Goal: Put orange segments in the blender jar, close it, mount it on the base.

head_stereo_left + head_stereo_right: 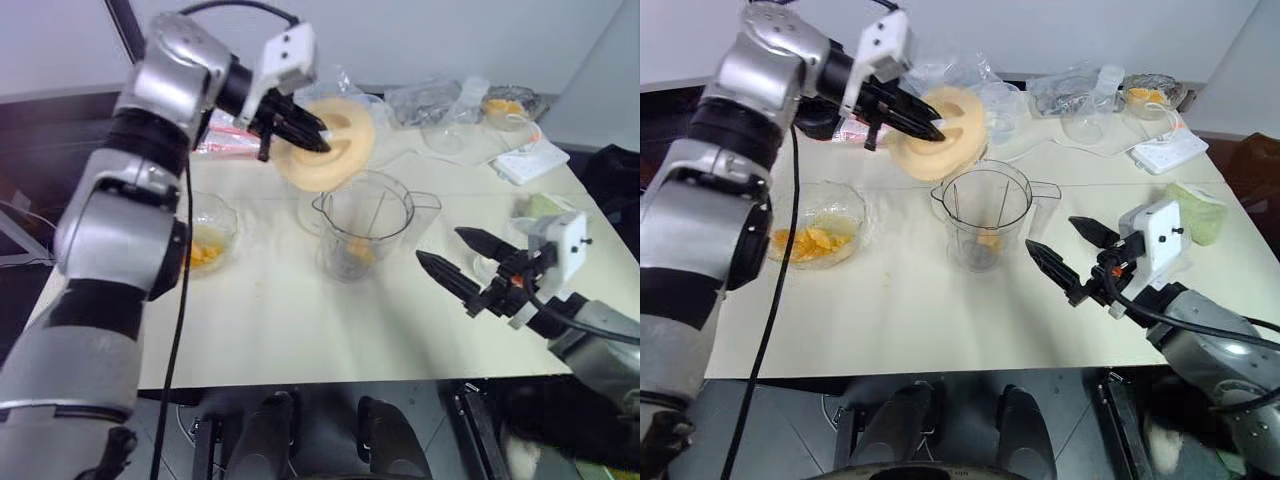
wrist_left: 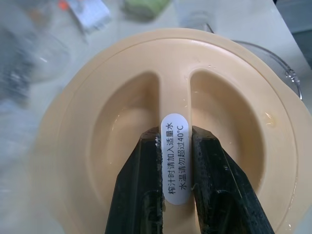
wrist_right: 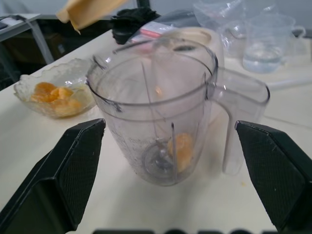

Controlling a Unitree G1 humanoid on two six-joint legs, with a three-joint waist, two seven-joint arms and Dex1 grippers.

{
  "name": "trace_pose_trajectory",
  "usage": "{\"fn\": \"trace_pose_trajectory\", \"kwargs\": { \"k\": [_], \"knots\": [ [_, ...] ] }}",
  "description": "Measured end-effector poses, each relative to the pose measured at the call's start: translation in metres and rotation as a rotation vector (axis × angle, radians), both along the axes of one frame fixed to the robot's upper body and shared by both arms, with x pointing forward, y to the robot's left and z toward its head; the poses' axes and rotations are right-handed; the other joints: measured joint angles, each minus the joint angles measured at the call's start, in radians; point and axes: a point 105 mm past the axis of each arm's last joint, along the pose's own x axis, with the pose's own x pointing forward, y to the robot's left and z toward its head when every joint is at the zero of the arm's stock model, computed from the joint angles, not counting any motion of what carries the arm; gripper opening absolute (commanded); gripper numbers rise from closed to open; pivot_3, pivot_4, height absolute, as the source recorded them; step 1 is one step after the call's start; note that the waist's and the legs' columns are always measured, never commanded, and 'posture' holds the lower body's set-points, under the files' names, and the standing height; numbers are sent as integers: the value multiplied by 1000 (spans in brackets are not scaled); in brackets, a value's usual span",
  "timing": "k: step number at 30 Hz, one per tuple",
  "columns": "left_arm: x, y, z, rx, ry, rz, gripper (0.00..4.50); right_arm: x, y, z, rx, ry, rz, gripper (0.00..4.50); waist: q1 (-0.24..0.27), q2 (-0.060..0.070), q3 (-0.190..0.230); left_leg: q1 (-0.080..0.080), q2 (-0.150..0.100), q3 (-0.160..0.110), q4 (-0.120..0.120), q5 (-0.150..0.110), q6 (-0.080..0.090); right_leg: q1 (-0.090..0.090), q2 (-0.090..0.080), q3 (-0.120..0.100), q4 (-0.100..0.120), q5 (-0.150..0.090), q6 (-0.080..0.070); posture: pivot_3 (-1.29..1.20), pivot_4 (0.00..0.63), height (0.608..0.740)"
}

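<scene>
Blender jar (image 1: 985, 215): you have it upright near the middle of the table (image 1: 940, 320), uncovered, handle toward your right side, one orange segment (image 3: 180, 148) lying beside the blades at its bottom.

Lid (image 1: 328, 142): cream-coloured, round, lifted clear of the table above and behind the jar; your left gripper (image 2: 175, 161) is clenched on its central ridge, a finger in each recess.

Glass bowl (image 1: 810, 235): on the table to the jar's left, holding the remaining orange segments (image 1: 815, 242).

Base (image 3: 204, 39): cream-white, standing just behind the jar.

Right gripper (image 1: 1065, 250): fingers spread wide, empty, level with the jar and just to its right.

Clear measuring cup (image 3: 265, 44): at the far edge.
</scene>
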Motion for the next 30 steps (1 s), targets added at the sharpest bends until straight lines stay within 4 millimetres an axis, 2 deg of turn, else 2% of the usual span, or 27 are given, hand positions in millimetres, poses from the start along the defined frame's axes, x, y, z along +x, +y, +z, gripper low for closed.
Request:
{"fn": "trace_pose_trajectory", "kwargs": {
  "k": [6, 11, 24, 30],
  "knots": [
    [-9, -37, 7, 20, 68, -40, 242, 3, 3, -11, 29, -2, -48, 4500, 6, 0, 0, 0, 0, -1, 1, 0, 0, 1, 0, 0, 0, -1, 0, 0, 150, 740],
    [-20, -56, -4, 92, 119, -114, 242, 2, 2, -15, 34, -6, -79, 4500, 1, 0, 0, 0, 1, 0, 2, 0, 1, 1, 0, 0, 0, 0, 0, 0, 150, 740],
    [-19, -69, -21, 192, 79, -113, 242, -2, 7, -19, 42, -14, -136, 4500, 3, 0, 0, 0, 1, 0, 3, 0, 1, 1, 0, 0, 1, 0, 0, 0, 150, 740],
    [-23, -71, -49, 249, 163, -141, 242, 3, 12, -14, 67, -42, -146, 4500, 3, 0, 0, 0, 1, 0, 4, 0, 1, 1, 0, 0, 2, 0, 0, 0, 150, 740]
  ]
}}
